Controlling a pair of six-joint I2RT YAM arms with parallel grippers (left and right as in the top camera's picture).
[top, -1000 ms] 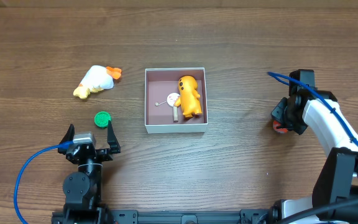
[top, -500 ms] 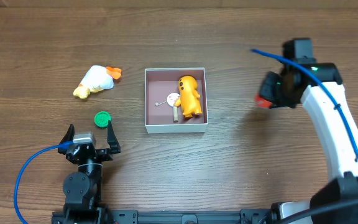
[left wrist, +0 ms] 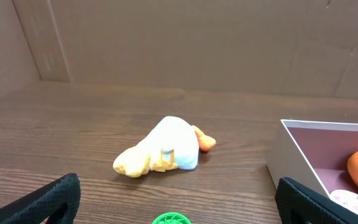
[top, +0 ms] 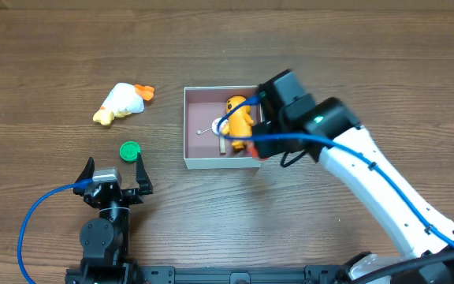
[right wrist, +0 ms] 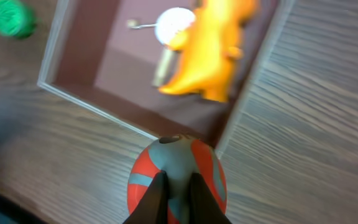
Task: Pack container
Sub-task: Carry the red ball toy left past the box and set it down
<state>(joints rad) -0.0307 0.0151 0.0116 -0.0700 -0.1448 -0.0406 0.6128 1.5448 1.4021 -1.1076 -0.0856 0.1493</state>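
At robot-side right corner of container (top: 211, 163): right fingers (right wrist: 159, 199) gripping red-grey ball (right wrist: 178, 163), hovering above wall. Left of container, robot-side: left fingers (left wrist: 45, 200) standing wide open.

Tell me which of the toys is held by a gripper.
The red-and-grey ball, pinched in the right gripper beside a corner of the container. The orange figure lies inside it; the white duck and green disc lie loose on the table.

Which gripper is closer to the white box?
Right. The right gripper, shut on a red-and-grey ball, is over the box's corner; the left gripper sits open, farther off.
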